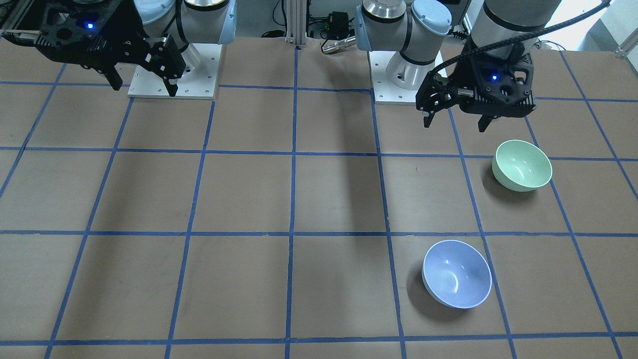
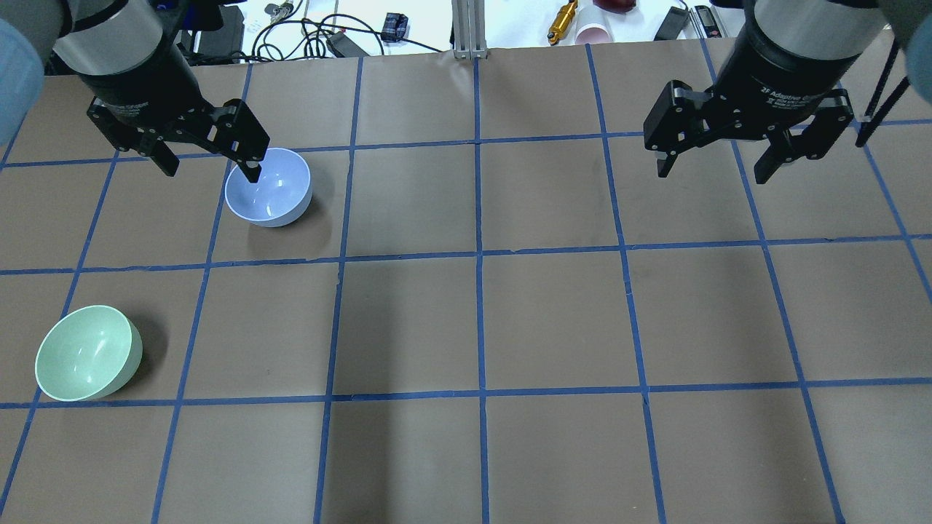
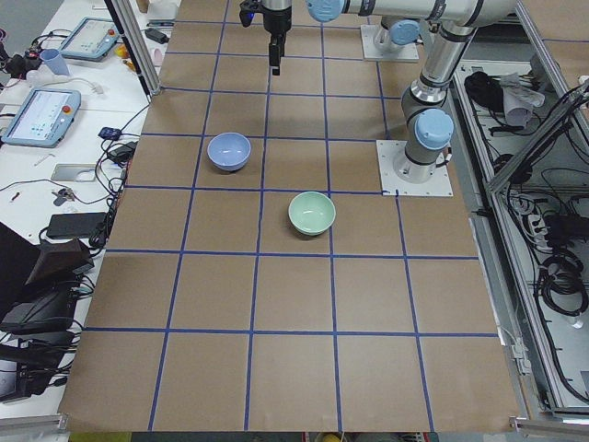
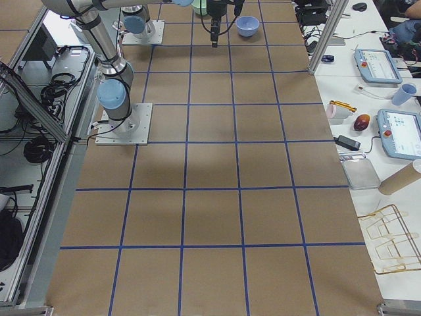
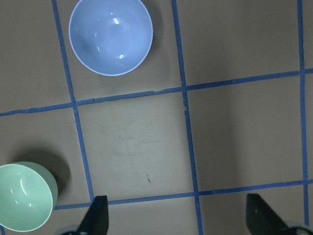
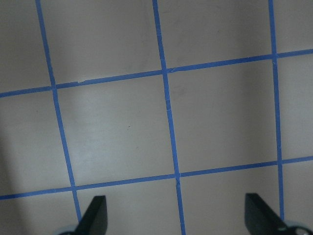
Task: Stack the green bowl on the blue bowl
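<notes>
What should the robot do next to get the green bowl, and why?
Probably bring the open left gripper over the green bowl's rim and lower it: that gripper hangs empty nearest it, and the blue bowl sits apart, uncovered.

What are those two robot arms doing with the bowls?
Nothing is being held yet. The pale mint-green round glossy bowl and the pale periwinkle-blue round glossy bowl sit upright and apart on the brown table, both on the robot's left side. The left gripper hangs open high above that area. The right gripper hangs open too, far from both bowls. The green one is not stacked on the blue one.
</notes>
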### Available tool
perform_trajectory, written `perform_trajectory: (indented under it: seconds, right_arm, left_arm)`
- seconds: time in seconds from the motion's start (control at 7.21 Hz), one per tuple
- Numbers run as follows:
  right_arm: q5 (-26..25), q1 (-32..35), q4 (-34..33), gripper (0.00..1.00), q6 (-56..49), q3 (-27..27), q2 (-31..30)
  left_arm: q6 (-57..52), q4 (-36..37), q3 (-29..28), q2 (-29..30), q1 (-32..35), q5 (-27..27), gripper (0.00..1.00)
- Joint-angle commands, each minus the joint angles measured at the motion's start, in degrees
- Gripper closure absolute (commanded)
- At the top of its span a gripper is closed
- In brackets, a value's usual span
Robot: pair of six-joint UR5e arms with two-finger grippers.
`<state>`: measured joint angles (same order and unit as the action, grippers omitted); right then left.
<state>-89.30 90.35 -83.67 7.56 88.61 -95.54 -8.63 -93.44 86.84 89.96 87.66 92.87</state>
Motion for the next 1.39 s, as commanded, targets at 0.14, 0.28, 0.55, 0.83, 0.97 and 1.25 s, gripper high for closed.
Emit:
perform_trajectory:
  seconds: [0.14,0.28,0.55,0.83,0.97,1.25]
  right_arm:
    - [0.0,0.0,0.0,0.0,0.0,0.0,0.0]
    - [0.0,0.0,0.0,0.0,0.0,0.0,0.0]
    - [0.0,0.0,0.0,0.0,0.0,0.0,0.0]
    - [0.0,0.0,0.0,0.0,0.0,0.0,0.0]
    - [0.0,0.0,0.1,0.0,0.0,0.0,0.0]
    - [0.0,0.0,0.0,0.0,0.0,0.0,0.0]
  left_arm:
    - [-0.4,-0.2,0.3,0.1,-2.7,-0.1,0.0]
    - [-0.9,-0.3,0.5,0.1,-5.5,-0.1,0.0]
    - [-6.7,-0.4,0.9,0.6,-12.3,-0.1,0.0]
    - [-11.8,1.8,3.8,1.7,-19.2,-0.1,0.0]
    - [-13.7,3.1,5.5,2.4,-23.4,-0.1,0.0]
    - [-23.8,7.3,8.8,3.6,-30.4,-0.5,0.0]
